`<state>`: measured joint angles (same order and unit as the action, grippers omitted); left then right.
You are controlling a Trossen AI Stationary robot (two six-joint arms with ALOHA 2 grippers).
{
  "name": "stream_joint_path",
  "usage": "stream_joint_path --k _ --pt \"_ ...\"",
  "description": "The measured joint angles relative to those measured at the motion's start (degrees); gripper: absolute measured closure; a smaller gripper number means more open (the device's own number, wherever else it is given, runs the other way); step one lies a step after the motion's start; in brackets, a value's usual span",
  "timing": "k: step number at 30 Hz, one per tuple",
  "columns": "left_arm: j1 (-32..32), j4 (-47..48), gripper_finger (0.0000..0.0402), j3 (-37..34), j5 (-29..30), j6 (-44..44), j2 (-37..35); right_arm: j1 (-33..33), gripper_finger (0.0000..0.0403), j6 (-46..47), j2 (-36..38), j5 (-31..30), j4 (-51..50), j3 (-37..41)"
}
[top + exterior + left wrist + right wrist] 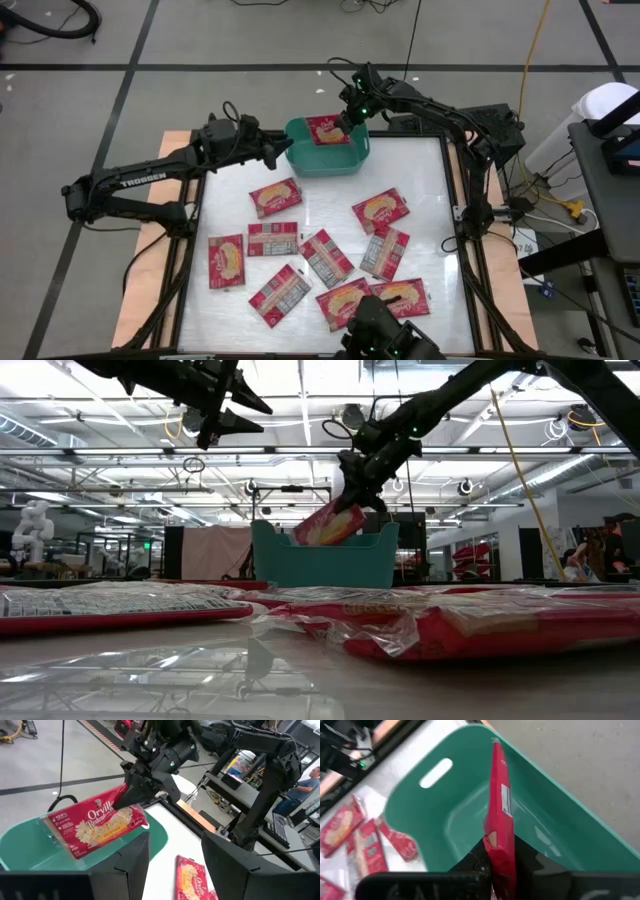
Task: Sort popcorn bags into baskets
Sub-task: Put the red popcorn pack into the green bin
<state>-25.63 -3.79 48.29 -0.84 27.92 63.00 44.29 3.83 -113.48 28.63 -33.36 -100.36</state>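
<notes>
Reaching in from the far right corner of the tabletop (420,170), the right arm bends down so that its right gripper (346,120) hangs over the teal basket (352,158), its fingers (530,865) clamped on the edge of one popcorn bag (327,130) held tilted above the basket's hollow. The left arm stretches across from the other side, its left gripper (275,152) level, up in the air to the left of the basket, well above its rim, fingers (227,865) spread apart and holding nothing. Nine more popcorn bags (275,196) lie flat, scattered on the tabletop nearer than the basket.
</notes>
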Motion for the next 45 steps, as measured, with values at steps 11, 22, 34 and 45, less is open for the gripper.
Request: stream_joint_path --k 11,22,34,45 --pt "-3.2 2.3 0.022 0.0 0.0 -1.4 0.0 -0.3 0.0376 0.4 -1.7 2.7 2.3 0.7" --pt "-6.0 2.4 0.022 0.0 -0.7 -3.5 0.0 -3.5 0.0373 1.5 -1.8 -1.8 2.3 3.3" --pt "-6.2 6.2 0.022 0.0 -3.8 -3.6 0.0 -4.7 0.0275 1.3 -1.7 -8.6 2.3 3.3" --pt "-6.2 18.4 0.022 0.0 -6.0 0.4 0.0 -4.6 0.0217 -0.8 -1.0 -13.5 2.2 3.3"
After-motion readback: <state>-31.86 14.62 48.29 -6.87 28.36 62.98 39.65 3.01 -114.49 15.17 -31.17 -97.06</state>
